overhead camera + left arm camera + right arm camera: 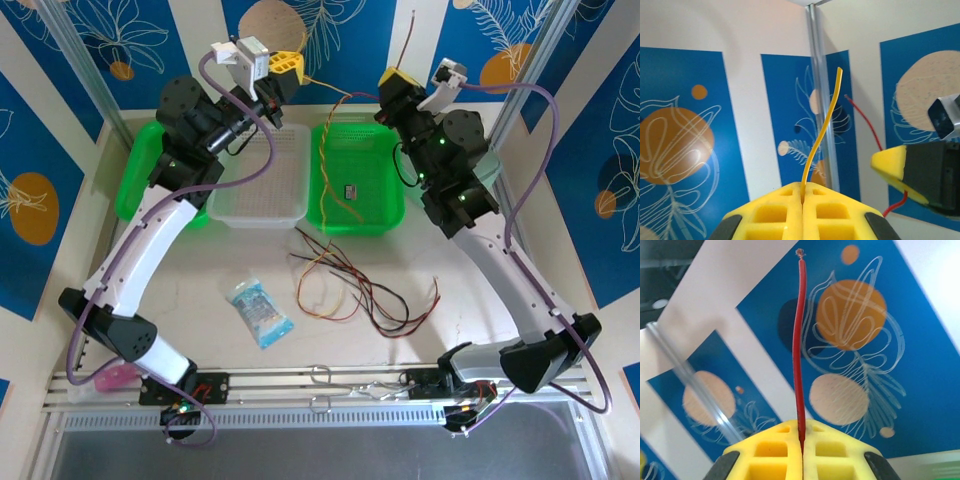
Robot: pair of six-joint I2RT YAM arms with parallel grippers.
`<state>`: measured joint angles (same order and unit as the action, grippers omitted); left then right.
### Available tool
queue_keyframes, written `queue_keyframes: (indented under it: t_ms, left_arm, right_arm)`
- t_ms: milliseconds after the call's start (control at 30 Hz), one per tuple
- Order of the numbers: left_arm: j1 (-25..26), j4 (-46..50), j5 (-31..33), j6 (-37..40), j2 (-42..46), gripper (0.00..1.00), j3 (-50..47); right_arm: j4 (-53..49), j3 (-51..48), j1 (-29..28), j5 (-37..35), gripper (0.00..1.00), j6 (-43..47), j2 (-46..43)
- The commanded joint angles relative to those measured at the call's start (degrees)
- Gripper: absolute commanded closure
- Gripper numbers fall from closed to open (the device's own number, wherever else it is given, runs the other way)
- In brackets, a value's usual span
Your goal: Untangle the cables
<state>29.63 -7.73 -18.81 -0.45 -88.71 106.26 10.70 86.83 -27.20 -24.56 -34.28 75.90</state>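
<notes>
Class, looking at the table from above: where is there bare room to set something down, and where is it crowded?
Bare table between the left arm and the blue packet; also between the cables and the right arm. Crowded: mid-table, where the cables sprawl.

Robot lab test cell, aluminium frame posts, blue leaf-patterned backdrop panels, white tabletop, green plastic mesh baskets

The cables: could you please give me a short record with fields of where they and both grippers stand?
left gripper: raised, shut on yellow cable
right gripper: raised, shut on red cable
yellow cable path: trails down over green tray
remaining cables: loose tangle on table, in front of green tray
</notes>
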Motion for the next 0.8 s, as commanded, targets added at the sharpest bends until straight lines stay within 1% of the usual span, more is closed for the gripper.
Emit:
queue_keyframes:
  t_ms: [0,67,133,233,333,433,533,633,767]
  left_arm:
    - [-0.1,1.0,7.3,5.3,3.3,1.0,-0.2]
    - [-0.2,6.1,10.9,7.7,3.7,1.0,1.6]
    - [-0.8,9.2,11.9,9.3,4.4,1.0,2.4]
    - [-1.9,11.7,12.1,10.0,5.7,1.0,1.8]
    - [-2.7,12.0,13.1,10.5,8.1,1.0,-1.6]
    - [-3.8,11.8,13.8,9.6,11.0,1.0,-5.9]
    - [-5.6,14.4,14.5,8.5,12.7,1.0,-7.7]
    - [-8.8,17.6,13.9,6.2,14.0,1.0,-8.8]
    - [-13.5,18.4,11.9,2.8,15.5,1.0,-11.6]
  right_arm:
    - [3.0,3.0,2.7,-5.7,1.0,0.8,-0.4]
    - [2.7,3.9,4.7,-4.5,1.0,0.2,-0.3]
    - [2.4,4.5,7.7,-1.6,1.0,-2.3,-0.3]
    - [1.8,4.5,12.3,2.0,1.0,-8.3,-0.9]
    - [2.6,3.5,14.8,3.7,1.0,-10.9,-1.5]
    - [3.0,2.4,16.1,4.4,1.0,-12.3,-2.3]
    - [2.8,1.3,16.9,3.9,1.0,-11.6,-3.2]
    - [2.4,0.0,18.4,4.2,1.0,-11.4,-4.2]
    - [1.6,-1.5,20.1,4.5,1.0,-11.2,-6.1]
